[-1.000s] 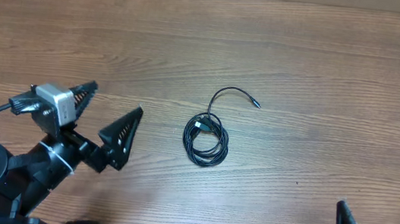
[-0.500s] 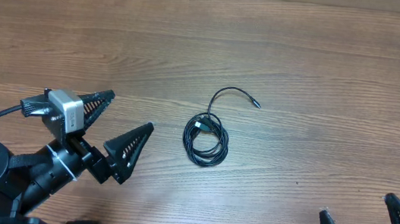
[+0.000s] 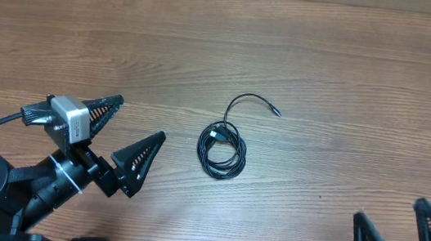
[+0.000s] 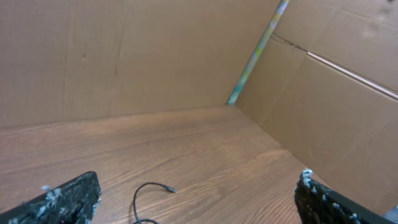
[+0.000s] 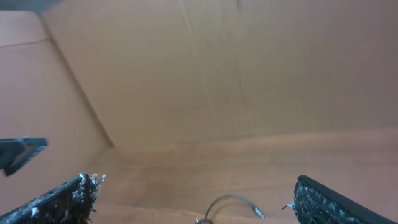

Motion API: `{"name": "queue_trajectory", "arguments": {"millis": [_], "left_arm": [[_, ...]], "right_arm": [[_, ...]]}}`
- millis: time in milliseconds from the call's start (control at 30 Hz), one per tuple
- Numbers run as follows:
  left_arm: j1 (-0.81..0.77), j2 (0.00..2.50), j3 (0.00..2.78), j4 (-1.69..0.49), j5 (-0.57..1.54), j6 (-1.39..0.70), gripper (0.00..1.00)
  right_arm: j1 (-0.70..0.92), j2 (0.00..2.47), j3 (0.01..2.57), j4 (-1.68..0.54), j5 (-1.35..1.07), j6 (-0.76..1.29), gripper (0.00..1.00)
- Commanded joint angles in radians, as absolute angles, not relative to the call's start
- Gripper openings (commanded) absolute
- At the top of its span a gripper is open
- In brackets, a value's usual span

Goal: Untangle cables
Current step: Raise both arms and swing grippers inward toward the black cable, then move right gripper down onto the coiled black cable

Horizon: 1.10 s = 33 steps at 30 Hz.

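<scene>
1. Cables (image 3: 222, 150): thin black flexible cords lying in a loose coil near the middle of the brown wood-grain table (image 3: 330, 60). From overhead I cannot separate the individual cords inside the coil.
2. One strand arcs out of the coil's far side and runs right, ending in a small dark plug (image 3: 275, 111) that lies flat on the wood, apart from the coil.
3. On my left side, the black two-finger left gripper (image 3: 142, 119) has its jaws spread wide with nothing between them. It sits left of the coil, held high above the table, with its tips pointing toward the coil's side of the table.
4. Left wrist view: the arcing strand and its plug (image 4: 149, 190) show low in the frame, on the table between the two fingers.
5. The black two-finger right gripper (image 3: 388, 210) is at the near right edge, jaws wide, gripping nothing, well apart from the coil.
6. Right wrist view is blurred; I make out only the strand's arc (image 5: 231, 200) low at centre, between the fingers.
7. Plain brown cardboard walls (image 4: 124, 56) stand behind the table, with a pale green strip (image 4: 255, 53) running up their corner.
</scene>
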<state>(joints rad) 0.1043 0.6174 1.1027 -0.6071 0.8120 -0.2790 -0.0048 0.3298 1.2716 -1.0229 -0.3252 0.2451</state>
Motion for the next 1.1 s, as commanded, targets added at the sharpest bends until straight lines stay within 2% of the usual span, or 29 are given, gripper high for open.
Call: {"name": "queue_trajectory", "arguments": {"millis": [0, 233, 467, 800, 900, 1067], "left_arm": [[0.097, 0.615, 1.124, -0.612, 0.82, -0.258, 1.0], [0.098, 0.615, 1.126, -0.691, 0.815, -0.263, 0.98], [0.097, 0.626, 1.163, -0.809, 0.707, -0.293, 0.95], [0.097, 0.721, 1.226, -0.993, 0.644, -0.312, 0.95], [0.097, 0.757, 1.226, -1.047, 0.645, -0.338, 0.94], [0.096, 0.808, 1.226, -1.075, 0.691, -0.326, 0.97]], "right_arm": [[-0.001, 0.412, 1.263, -1.044, -0.276, 0.28, 1.0], [-0.001, 0.604, 1.266, -1.097, -0.279, 0.281, 1.0], [-0.001, 0.742, 1.336, -1.193, -0.277, 0.218, 1.0], [-0.001, 0.887, 1.364, -1.303, -0.25, 0.185, 1.0], [-0.001, 0.91, 1.364, -1.307, -0.275, 0.185, 1.0], [-0.001, 0.957, 1.364, -1.287, -0.438, 0.128, 1.0]]}}
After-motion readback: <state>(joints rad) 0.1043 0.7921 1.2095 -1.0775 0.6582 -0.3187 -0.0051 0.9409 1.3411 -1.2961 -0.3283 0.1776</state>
